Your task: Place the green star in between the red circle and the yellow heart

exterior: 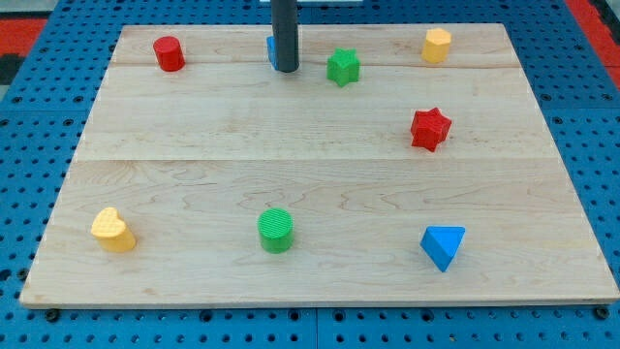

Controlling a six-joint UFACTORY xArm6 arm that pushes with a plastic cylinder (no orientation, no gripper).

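Wooden desk (242, 145) on a blue pegboard (39, 116), seen from the one camera, with eight small blocks spread over it.

Top row, from the view's left: red circle (169, 53) near the top left corner; blue block (270, 50), mostly hidden behind the dark rod (284, 34), shape not readable; green star (343, 67) just to the view's right of the rod; yellow block (437, 45), many-sided, near the top right corner.

Middle: red star (430, 129) on the right side, below the yellow block.

Bottom row, from the view's left: yellow heart (113, 230) near the bottom left corner; green cylinder (275, 230) near the centre; blue triangle (444, 245) on the right.

Rod upright, entering from the view's top; my tip (285, 70) on the desk, against or just in front of the blue block, near the green star's left side but apart from it.

Green star well to the view's right of the red circle and far above and right of the yellow heart, not between the two.

State of gripper: cannot tell, with only the rod in view.
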